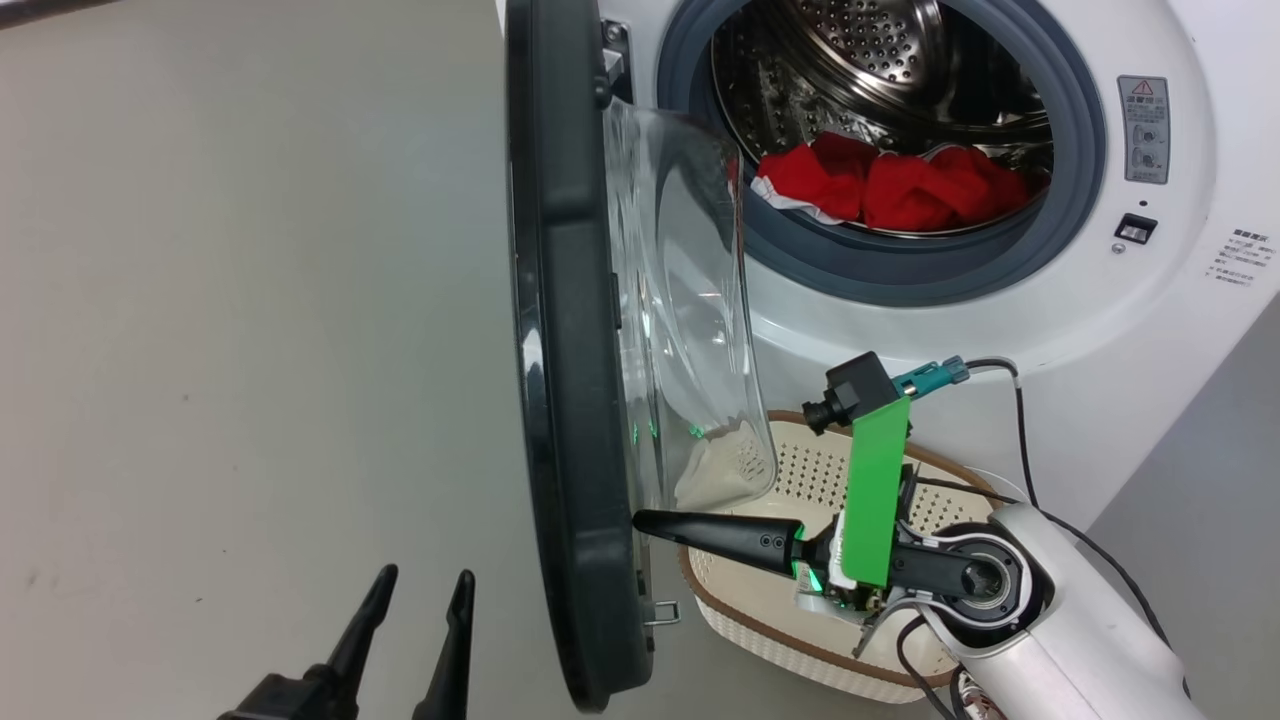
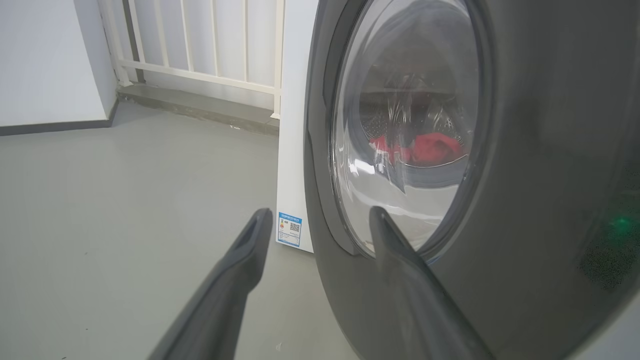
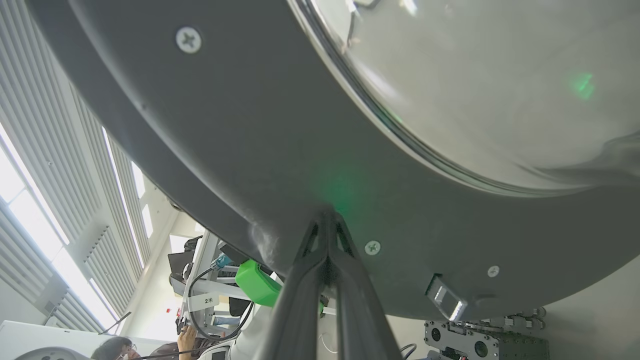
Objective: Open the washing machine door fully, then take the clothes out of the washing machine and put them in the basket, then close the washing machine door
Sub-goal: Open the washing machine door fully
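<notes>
The floor [image 1: 200, 300] is plain pale grey, bare on the robot's left. The white washing machine [image 1: 1130, 330] stands at the upper right. The washing machine door [image 1: 560, 350] is swung out and seen edge-on, with its glass bulge facing the opening. Inside the steel drum [image 1: 860, 50], the red clothes [image 1: 900, 185] lie bunched at the bottom, just behind the grey rubber ring [image 1: 900, 280]. The basket [image 1: 740, 610] sits on the floor in front of the machine, partly under the door glass; I see nothing in the part that shows. The right gripper [image 1: 645, 520] reaches over the basket with its fingers pressed together, holding nothing, its tip against the door's inner rim. The left gripper [image 1: 427, 575] hangs low on the far side of the door, its fingers spread and empty.

From the left wrist, the grey floor [image 2: 125, 200] runs back to a white railing [image 2: 200, 40]. The machine's white side [image 2: 292, 125] carries a small blue label [image 2: 289, 229]. The door [image 2: 550, 150] shows its outer face, with the clothes [image 2: 430, 147] red through the glass. The left gripper [image 2: 320, 215] is spread wide. One finger overlaps the door rim, and I cannot tell whether it touches.

From the right wrist, slatted panels and bright windows show behind the door [image 3: 250, 125]. The right gripper [image 3: 325, 215] is pinched together, its tip on the dark inner rim. A person [image 3: 115, 347] sits at the lower left.
</notes>
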